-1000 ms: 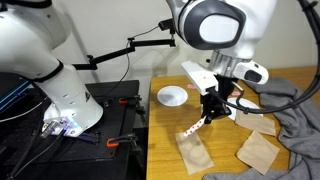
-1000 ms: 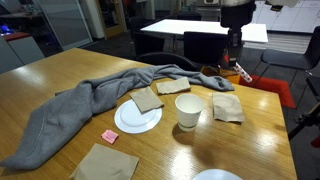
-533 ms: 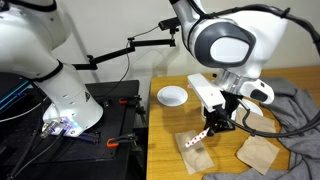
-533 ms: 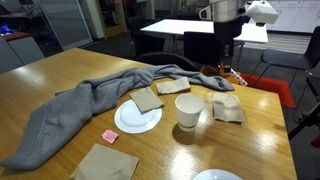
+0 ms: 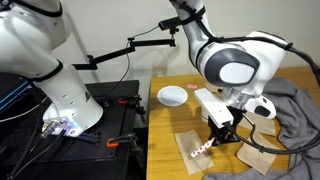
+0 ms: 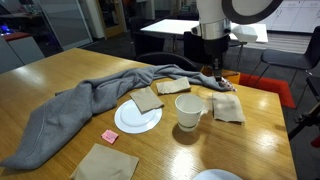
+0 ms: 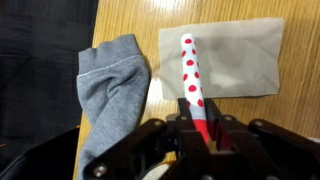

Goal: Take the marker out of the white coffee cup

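The marker (image 7: 191, 78), a thin stick with red dots on white, is clamped between the fingers of my gripper (image 7: 201, 128). In the wrist view it points away over a brown napkin (image 7: 235, 55). In an exterior view my gripper (image 5: 221, 136) holds the marker (image 5: 203, 149) tilted, its lower end just above a brown napkin (image 5: 193, 152) near the table's front edge. The white coffee cup (image 6: 189, 111) stands upright in the middle of the table, well apart from my gripper (image 6: 219, 80) at the far edge. I cannot see inside the cup.
A grey cloth (image 6: 80, 110) lies across the table and shows in the wrist view (image 7: 110, 85). A white plate (image 6: 128, 125) carries a brown napkin (image 6: 147, 99). A small pink piece (image 6: 110, 135) and more napkins (image 6: 228, 107) lie around. A white plate (image 5: 173, 95) sits near the table's corner.
My gripper has moved down and toward the table's front edge with the marker in it, from above the table to just over the brown napkin. The cup has not moved.
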{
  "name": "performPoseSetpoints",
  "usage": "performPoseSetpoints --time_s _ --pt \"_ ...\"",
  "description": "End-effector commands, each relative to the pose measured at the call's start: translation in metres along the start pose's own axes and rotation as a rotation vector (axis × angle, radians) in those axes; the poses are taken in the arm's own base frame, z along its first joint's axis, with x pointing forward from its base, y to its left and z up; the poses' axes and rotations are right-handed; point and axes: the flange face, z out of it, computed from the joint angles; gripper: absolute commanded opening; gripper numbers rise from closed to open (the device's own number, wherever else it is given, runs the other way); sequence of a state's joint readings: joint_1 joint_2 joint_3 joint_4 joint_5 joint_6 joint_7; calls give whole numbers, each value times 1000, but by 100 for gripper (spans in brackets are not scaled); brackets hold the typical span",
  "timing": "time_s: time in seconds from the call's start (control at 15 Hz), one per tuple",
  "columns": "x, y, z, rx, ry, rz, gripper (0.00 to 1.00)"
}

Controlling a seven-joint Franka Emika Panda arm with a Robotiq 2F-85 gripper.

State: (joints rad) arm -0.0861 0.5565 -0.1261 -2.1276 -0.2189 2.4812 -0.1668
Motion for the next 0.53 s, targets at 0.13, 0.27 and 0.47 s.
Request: performPoseSetpoints --time_s 0.13,0.27,0.47 --pt "21 8 23 -5 14 -51 5" --pt "26 8 29 -6 5 -57 5" --pt "33 6 34 -13 0 -74 5"
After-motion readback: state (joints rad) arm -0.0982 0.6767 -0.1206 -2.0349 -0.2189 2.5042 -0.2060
